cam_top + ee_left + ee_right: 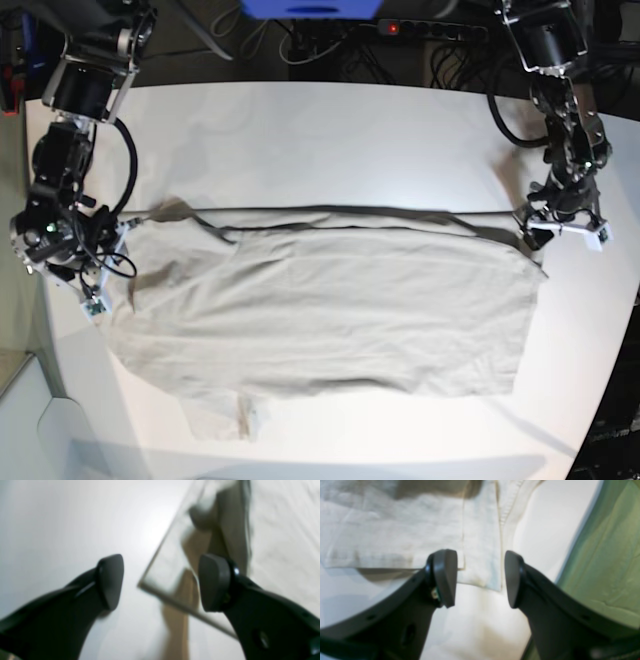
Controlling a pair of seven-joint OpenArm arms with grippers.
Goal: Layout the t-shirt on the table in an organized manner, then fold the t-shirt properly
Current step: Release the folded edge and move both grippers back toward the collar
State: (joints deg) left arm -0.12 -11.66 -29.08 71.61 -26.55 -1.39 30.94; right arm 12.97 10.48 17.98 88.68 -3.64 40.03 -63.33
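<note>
The light grey-beige t-shirt lies spread flat across the white table, with one sleeve pointing to the front edge. My left gripper is at the shirt's right end. In the left wrist view it is open, and a blurred cloth corner lies below the gap between its fingers. My right gripper is at the shirt's left end. It is open too, above a hemmed edge of the shirt.
Cables and a power strip run behind the table's far edge, next to a blue object. In the right wrist view the table's rim borders green floor. Bare tabletop surrounds the shirt.
</note>
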